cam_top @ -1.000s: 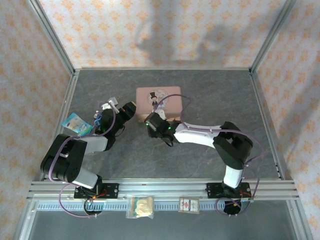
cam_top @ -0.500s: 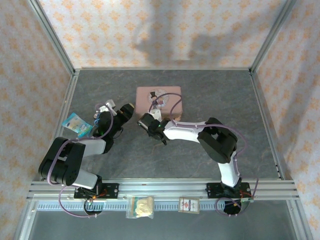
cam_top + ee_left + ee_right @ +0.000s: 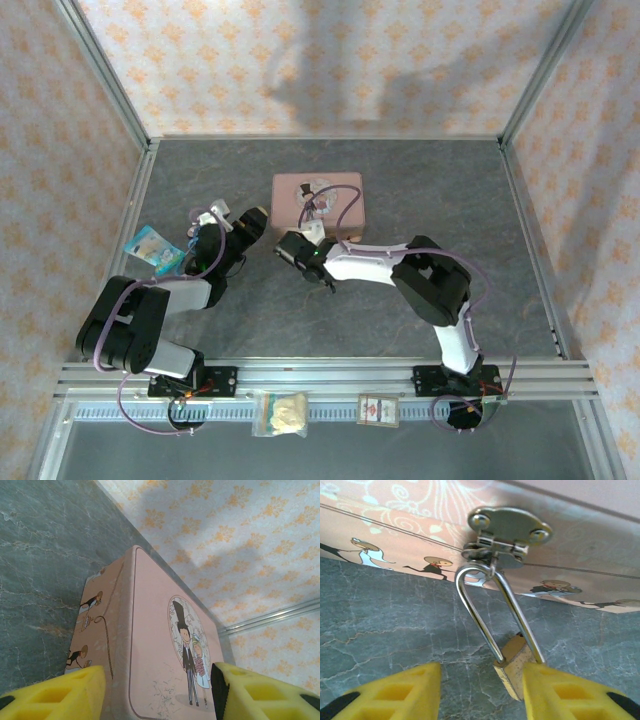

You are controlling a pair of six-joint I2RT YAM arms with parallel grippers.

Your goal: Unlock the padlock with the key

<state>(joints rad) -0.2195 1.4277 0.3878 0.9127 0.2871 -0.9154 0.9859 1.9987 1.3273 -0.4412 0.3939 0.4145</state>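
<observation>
brass padlock (image 3: 511, 670) in right wrist close-up; right gripper (image 3: 481, 680) open, left gripper (image 3: 157, 676) open

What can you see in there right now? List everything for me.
tin: one, pink with a wedding-couple picture, mid-table
padlock: one, brass body and silvery shackle, hanging from the tin's clasp
packet: one, blue, left side of table
bag: one, clear with yellowish contents, near rail
sachet: one, red and white, near rail
table: one, grey marbled
left pincer: one, yellow fingers left of the tin, contact unclear
right pincer: one, yellow fingers, open, padlock beside one finger
</observation>
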